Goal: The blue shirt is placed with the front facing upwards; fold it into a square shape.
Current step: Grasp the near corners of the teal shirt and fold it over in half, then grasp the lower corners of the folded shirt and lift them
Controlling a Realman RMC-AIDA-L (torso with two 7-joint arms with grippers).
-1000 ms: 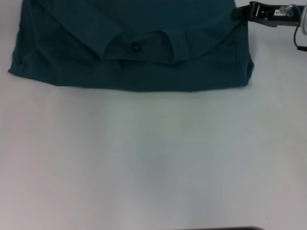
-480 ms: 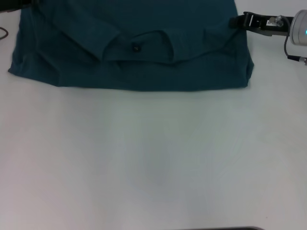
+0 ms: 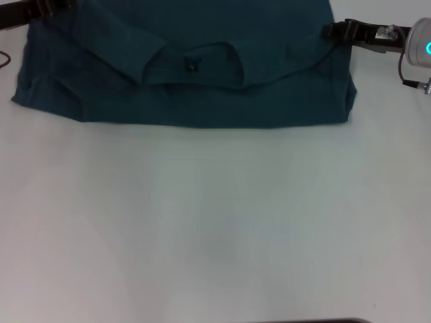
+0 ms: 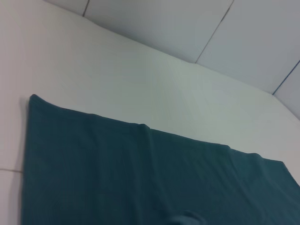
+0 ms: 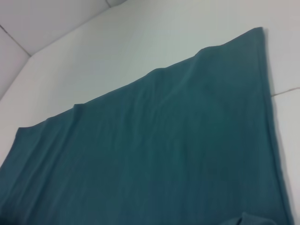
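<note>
We found the blue shirt lying flat at the table's far side. Left gripper and right gripper sat at its edges; their grasp could not be determined.

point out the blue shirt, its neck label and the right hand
blue shirt (image 3: 269,101): head view, on the plain fabric below the collar.
neck label (image 3: 192,66): head view, on the small dark tag inside the neckline.
right hand (image 3: 331,30): head view, on its tip at the shirt's edge.

I see a plain dark teal shirt with a small dark neck label, on a white bench; right pincer looks black.
</note>
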